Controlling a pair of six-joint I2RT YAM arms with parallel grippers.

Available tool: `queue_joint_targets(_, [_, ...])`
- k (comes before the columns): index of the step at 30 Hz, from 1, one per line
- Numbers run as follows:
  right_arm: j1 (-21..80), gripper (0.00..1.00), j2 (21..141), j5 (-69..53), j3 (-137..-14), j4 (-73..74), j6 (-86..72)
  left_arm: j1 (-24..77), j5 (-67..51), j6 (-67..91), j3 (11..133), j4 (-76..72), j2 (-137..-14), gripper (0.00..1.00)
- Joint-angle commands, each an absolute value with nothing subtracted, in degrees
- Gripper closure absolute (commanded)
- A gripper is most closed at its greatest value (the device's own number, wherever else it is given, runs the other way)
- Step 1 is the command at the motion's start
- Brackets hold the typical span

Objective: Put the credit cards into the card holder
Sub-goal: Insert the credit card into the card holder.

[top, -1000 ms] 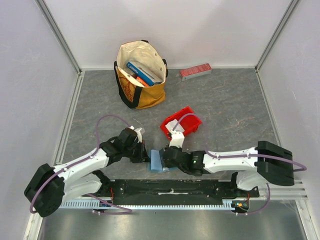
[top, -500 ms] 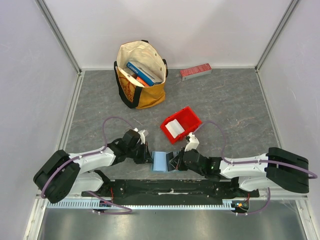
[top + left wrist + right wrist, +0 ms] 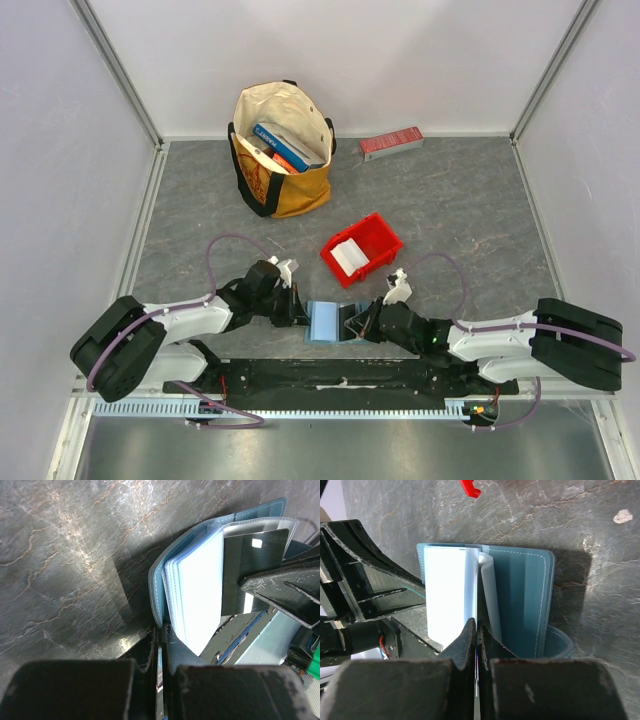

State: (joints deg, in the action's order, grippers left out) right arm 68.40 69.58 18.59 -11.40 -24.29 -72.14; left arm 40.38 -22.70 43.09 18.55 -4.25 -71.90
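Teal-blue folding card holder point(image 3: 322, 322) lies spread open on the grey stone-patterned tabletop point(image 3: 470, 220), right between both arms at the near edge. Left gripper point(image 3: 297, 316) is pinched tight on its cover edge. Right gripper point(image 3: 477, 628) is fully closed at the pale sleeves; any grip there, can't tell. A white credit card point(image 3: 348, 258) sits in the red plastic bin point(image 3: 385, 240).

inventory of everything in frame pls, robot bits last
teal folding card holder: 1, teal with light-blue leaves, open at near edge between the arms
red plastic bin: 1, red, mid-table
white card: at least 1, white, inside bin
cream-and-yellow canvas tote bag: 1, back left, books inside
long red box: 1, red, by back wall
grey stone-look table: 1
left gripper: 1, black, shut on holder's cover
right gripper: 1, black, shut at holder's leaves
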Motion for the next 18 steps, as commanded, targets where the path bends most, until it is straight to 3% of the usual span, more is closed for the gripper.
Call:
queue_joint_targets(1, [68.2,1.0,69.69,18.28,-9.94,-31.1,-74.18,40.61,-20.3,42.37,16.26,-1.84,-73.65,0.98])
queue_joint_targets(18, [67.94,1.0,71.45,18.9,-7.3,-38.14,-74.27,41.04,-24.78,41.75,15.82,-5.45,-76.02,0.98])
